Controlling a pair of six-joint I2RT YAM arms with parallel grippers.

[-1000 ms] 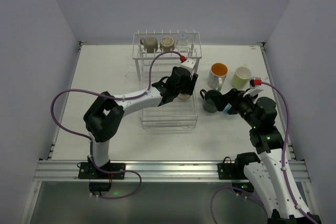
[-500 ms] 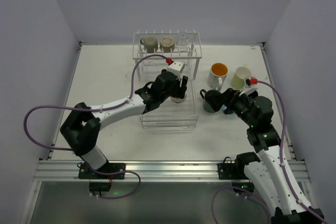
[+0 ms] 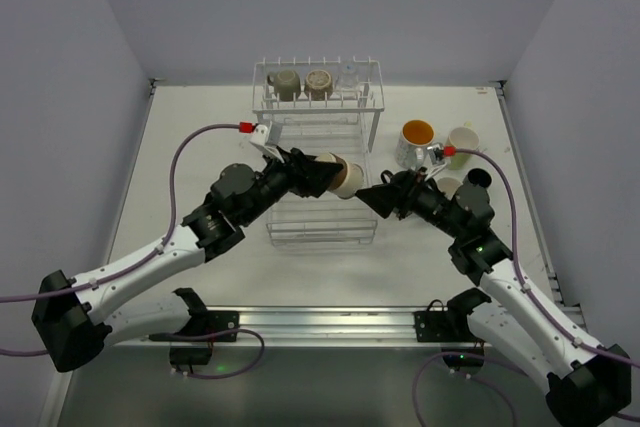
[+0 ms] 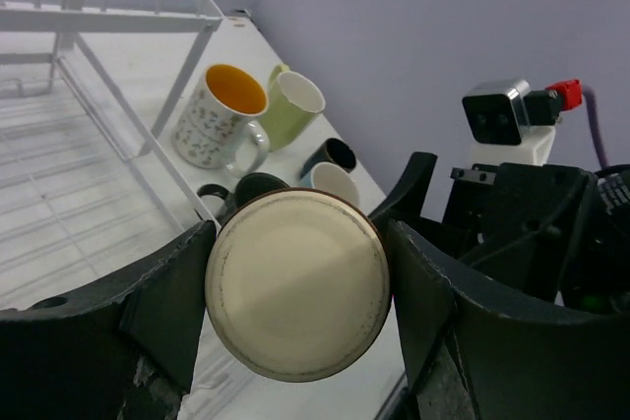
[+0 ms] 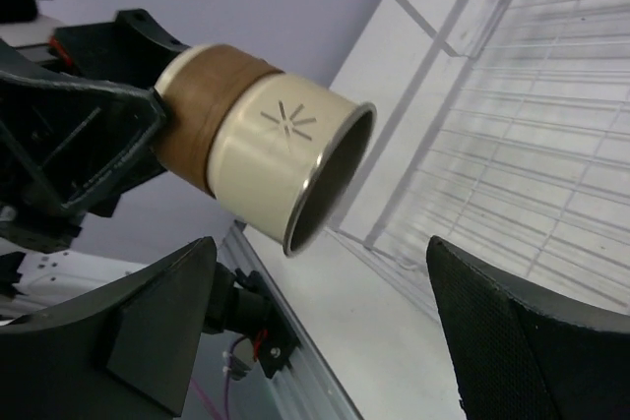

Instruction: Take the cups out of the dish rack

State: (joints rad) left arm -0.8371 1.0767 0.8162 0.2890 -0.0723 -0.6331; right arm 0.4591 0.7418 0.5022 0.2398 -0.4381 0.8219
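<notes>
Cream-and-brown cup (image 3: 343,176) clamped sideways in L gripper (image 3: 322,175), raised over dish rack (image 3: 320,238) lower basket (mouth faces R arm). R gripper (image 3: 376,197) spread wide, near cup, not touching.

Both arms stretch toward each other, wrists roughly level. The left gripper (image 3: 328,175) clamps a cup (image 5: 266,140) sideways; the right gripper (image 3: 378,197) faces it, jaws spread wide.

No words, brands or numbers can be read.
The only sign is a small star of thin strokes on the cream and brown cup (image 5: 261,159), at 11 o'clock from its mouth; the orange-lined mug (image 4: 212,115) carries only tiny unreadable specks.
</notes>
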